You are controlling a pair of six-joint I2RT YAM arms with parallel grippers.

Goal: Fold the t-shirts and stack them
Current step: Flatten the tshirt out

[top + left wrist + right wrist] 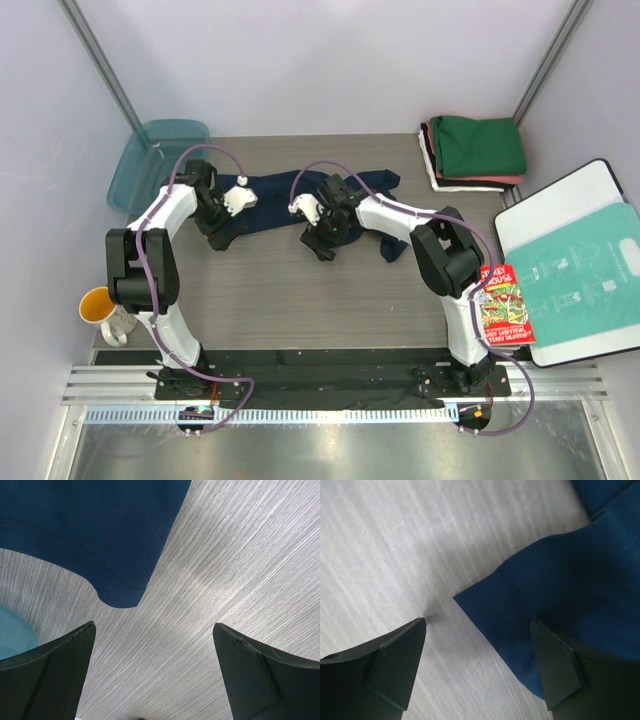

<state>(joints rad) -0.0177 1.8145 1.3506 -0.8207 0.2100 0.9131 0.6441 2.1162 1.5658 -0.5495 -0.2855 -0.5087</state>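
A dark navy t-shirt (275,198) lies crumpled across the back middle of the table. My left gripper (216,234) is open and empty at the shirt's left end. In the left wrist view the gripper (154,625) is over bare table, just short of a hemmed navy corner (100,530). My right gripper (325,245) is open at the shirt's front edge. In the right wrist view the gripper (478,621) straddles a hemmed navy corner (555,590), with the right finger over cloth. A stack of folded shirts (478,147), green on salmon-red on white, sits at the back right.
A teal plastic bin (160,160) stands at the back left and shows in the left wrist view (15,630). A yellow mug (97,305) sits at the left edge. A teal-printed bag (580,270) on a white board and a red packet (505,305) lie at the right.
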